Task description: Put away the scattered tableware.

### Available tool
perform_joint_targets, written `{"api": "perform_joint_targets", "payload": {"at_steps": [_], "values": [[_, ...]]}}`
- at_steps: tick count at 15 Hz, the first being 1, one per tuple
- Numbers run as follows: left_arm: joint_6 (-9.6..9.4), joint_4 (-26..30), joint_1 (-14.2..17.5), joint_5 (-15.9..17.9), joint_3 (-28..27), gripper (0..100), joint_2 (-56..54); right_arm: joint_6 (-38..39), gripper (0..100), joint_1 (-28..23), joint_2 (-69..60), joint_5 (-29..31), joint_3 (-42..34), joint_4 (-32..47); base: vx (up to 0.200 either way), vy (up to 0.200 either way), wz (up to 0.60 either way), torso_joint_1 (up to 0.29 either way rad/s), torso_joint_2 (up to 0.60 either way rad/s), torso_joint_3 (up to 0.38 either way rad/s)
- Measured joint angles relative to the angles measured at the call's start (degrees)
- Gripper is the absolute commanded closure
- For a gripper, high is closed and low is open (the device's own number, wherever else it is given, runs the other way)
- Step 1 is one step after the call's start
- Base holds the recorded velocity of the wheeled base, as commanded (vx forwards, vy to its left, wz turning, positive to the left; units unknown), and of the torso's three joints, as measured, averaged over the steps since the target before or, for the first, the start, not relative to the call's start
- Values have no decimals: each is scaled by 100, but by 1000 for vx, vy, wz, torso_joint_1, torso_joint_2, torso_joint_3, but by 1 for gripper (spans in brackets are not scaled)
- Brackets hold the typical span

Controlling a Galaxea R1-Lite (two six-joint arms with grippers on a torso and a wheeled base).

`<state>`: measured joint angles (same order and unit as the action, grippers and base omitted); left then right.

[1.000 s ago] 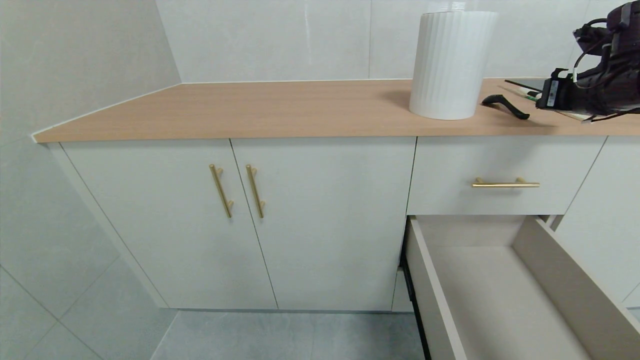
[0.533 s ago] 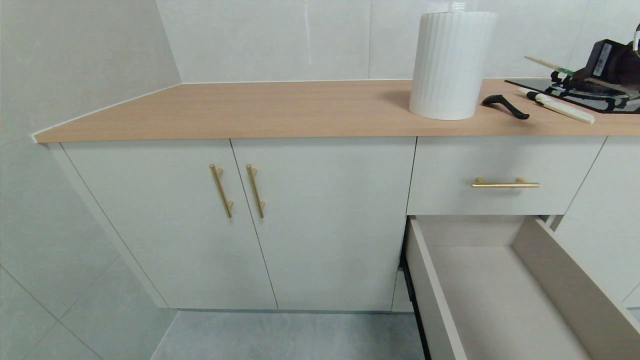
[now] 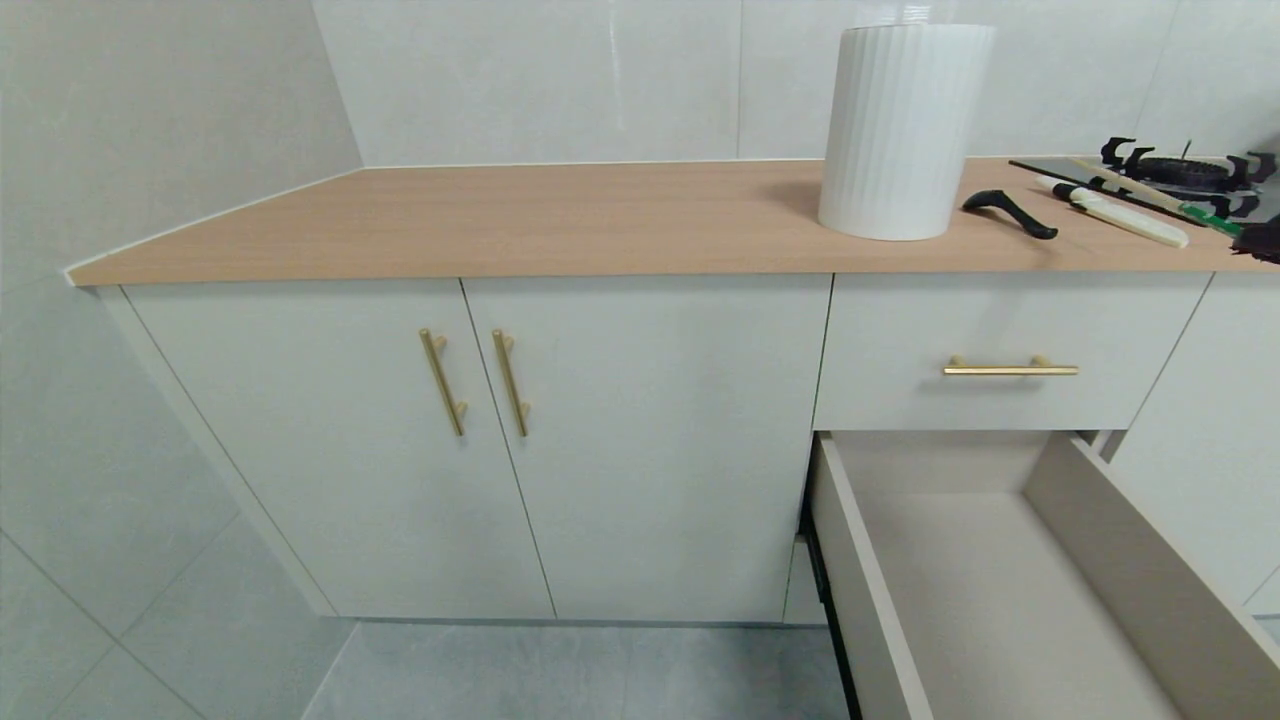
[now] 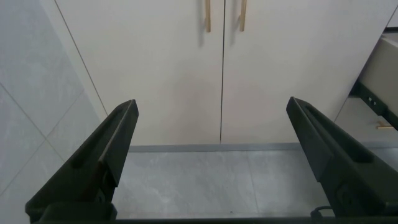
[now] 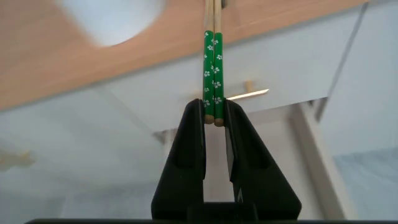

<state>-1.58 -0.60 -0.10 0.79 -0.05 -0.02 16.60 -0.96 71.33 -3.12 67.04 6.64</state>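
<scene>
Head view first: which step?
– Carrying, I judge. Wooden chopsticks with green flowered ends (image 3: 1150,190) jut from the right gripper (image 3: 1262,240). The open beige drawer (image 3: 1000,600) waits below it, and a white-handled knife (image 3: 1120,215) lies beside.
– Left wrist view?
– Empty: the left gripper (image 4: 211,124) is spread wide, facing pale cabinet doors (image 4: 186,74).
– Right wrist view?
– Clamped on the chopsticks. Next, lower them past the wooden countertop (image 5: 62,68) edge.

A pair of pale chopsticks (image 5: 213,62) with green, white-flowered ends was held side by side, pinched in the right gripper (image 5: 214,117). A cream utensil (image 3: 1130,218) and a curved black utensil (image 3: 1010,212) were laid apart on the wooden counter (image 3: 500,220).
</scene>
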Motion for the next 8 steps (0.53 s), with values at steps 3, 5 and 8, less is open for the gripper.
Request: {"api": "perform_joint_targets", "payload": {"at_steps": [3, 5, 8], "values": [[0, 0, 0, -1, 0, 0, 0, -32, 100, 23, -590, -158, -411, -16, 0, 0, 0, 0, 0, 0], [2, 0, 0, -1, 0, 0, 0, -46, 100, 91, -735, -234, -452, 299, 0, 0, 0, 0, 0, 0], [0, 2, 0, -1, 0, 0, 0, -144, 100, 521, -805, -224, -391, 1281, 0, 0, 0, 0, 0, 0]]}}
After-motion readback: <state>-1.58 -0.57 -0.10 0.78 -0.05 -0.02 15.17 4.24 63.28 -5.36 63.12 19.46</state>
